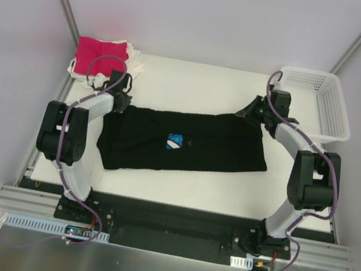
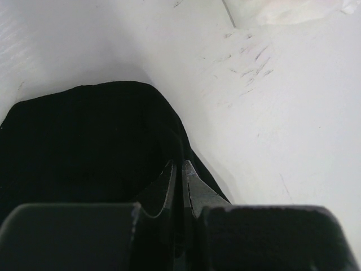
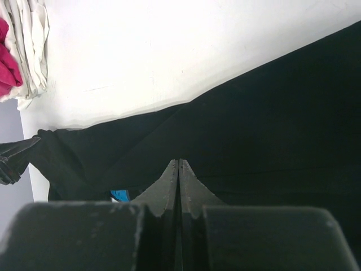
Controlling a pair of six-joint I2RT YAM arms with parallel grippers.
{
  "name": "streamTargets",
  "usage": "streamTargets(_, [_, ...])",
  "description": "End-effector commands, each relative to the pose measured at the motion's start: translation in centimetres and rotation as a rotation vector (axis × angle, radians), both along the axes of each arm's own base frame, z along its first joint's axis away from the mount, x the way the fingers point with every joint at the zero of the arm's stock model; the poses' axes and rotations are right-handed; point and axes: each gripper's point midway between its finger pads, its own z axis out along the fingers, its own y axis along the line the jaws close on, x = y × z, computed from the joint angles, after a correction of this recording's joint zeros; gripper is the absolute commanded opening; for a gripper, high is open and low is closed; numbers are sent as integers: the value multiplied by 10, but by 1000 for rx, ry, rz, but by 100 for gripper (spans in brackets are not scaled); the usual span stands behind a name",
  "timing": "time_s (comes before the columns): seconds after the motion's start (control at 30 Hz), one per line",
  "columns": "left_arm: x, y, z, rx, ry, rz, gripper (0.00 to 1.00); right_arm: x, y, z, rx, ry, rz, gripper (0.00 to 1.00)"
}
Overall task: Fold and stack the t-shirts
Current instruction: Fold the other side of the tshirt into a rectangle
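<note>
The black t-shirt [image 1: 223, 146] is laid lengthwise across the middle of the counter [image 1: 195, 83], with a patch of its blue print [image 1: 175, 140] showing. At its far left corner the left fingers [image 2: 171, 179] are pressed together, clamped on the shirt's edge. At its far right corner the right fingers [image 3: 172, 180] are closed but empty above the cloth, which lies on the counter there. Beyond the shirt's far left corner a magenta t-shirt [image 1: 101, 51] is stacked on white t-shirts [image 1: 135, 58]. Beyond its far right corner a white basket [image 1: 336, 108] is set.
</note>
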Motion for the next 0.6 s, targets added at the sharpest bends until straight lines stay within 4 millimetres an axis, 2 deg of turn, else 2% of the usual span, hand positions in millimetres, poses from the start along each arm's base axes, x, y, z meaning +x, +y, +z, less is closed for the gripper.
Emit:
streamTargets(0.0, [12,-3,9,8,-31,-8,0,9,-8,23,13,-64,-14,1])
streamTargets(0.07, [13,0,7,17,-27,0,0,9,-13,20,10,-56,-22,1])
streamTargets(0.27, [21,14,17,34,-54,35,0,10,-21,16,2,-47,-42,1])
streamTargets(0.57, [8,40,15,65,-45,114,0,9,-28,11,-4,-38,-56,1])
